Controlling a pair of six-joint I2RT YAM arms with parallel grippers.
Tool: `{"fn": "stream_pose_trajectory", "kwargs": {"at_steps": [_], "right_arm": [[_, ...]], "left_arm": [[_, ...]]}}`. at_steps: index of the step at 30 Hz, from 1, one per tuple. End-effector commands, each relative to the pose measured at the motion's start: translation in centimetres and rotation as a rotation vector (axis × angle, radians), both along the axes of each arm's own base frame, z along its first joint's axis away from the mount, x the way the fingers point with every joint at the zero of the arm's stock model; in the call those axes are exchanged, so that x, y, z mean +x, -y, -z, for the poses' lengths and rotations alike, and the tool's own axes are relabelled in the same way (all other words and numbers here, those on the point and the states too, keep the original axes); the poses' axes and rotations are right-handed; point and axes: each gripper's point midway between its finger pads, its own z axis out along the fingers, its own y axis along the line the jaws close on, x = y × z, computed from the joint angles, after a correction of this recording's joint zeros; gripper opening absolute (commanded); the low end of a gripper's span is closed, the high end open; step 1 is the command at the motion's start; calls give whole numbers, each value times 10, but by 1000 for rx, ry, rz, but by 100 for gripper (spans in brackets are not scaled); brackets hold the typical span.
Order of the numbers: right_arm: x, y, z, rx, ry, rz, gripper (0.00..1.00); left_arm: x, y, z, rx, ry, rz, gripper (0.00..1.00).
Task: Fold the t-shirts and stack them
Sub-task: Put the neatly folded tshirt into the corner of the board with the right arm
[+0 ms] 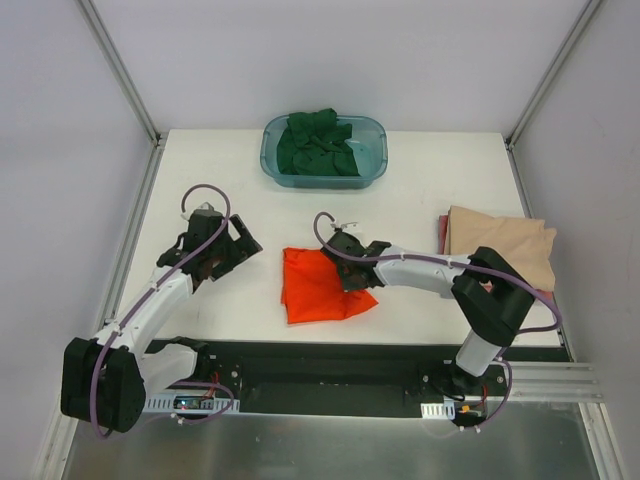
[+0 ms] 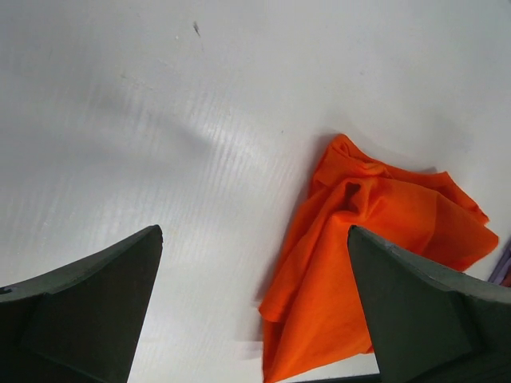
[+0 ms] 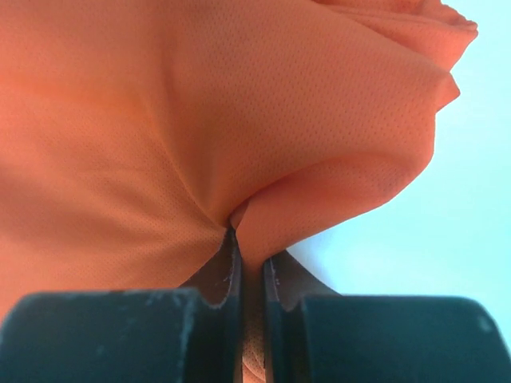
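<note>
Folding orange t-shirt (image 1: 315,290) | right gripper (image 3: 249,239) pinches its cloth | left gripper (image 2: 254,239) gapes empty beside it | lift low, avoid bunching

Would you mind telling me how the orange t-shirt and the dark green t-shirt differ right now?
The orange t-shirt lies on the table; the dark green t-shirt sits in the teal tub. The orange one is pinched by the right gripper; the green one is untouched. Both look rumpled.

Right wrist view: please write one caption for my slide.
Right claw pinches a fold of the orange shirt.
</note>
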Motion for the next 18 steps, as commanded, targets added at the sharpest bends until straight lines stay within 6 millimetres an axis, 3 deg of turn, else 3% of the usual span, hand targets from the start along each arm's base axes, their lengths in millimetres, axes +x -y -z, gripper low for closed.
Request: {"fn": "stream_pose_trajectory", "kwargs": {"at_steps": [1,6,9,18], "right_arm": [[22,69,-33,-386,147,-43,1],[42,123,-82,-684,282,-27,0],[50,151,-98,-805,301,-30,0],[64,210,-160,-944,356,69,0]], "left_arm": [[2,-14,-4,41,44,-41,99],[2,-16,-4,46,42,-51,99],[2,-17,-3,49,40,-53,99],[2,-23,-6,64,63,-75,99]]}}
